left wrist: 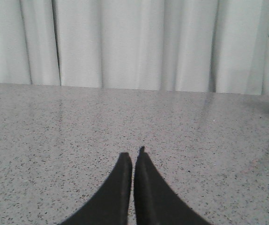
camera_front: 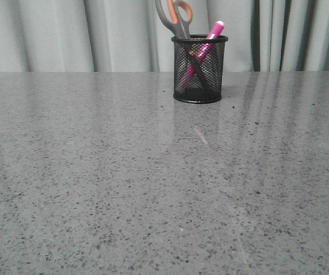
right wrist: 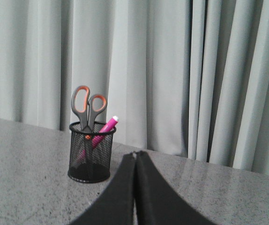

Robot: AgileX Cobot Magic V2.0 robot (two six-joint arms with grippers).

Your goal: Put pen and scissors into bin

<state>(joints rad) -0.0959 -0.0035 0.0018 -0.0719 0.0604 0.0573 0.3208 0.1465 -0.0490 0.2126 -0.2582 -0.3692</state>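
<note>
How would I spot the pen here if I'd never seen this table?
Find the black mesh bin at the grey table's far edge, before the curtain. Two things stand inside; the pen is the bright pink stick with a white end, leaning beside the grey-and-orange scissors.

Soft, even light fills all views. The polished table (camera_front: 96, 189) shows pale streaks of glare below the curtain (camera_front: 67, 34). Shadows stay faint. Focus is slightly soft.
</note>
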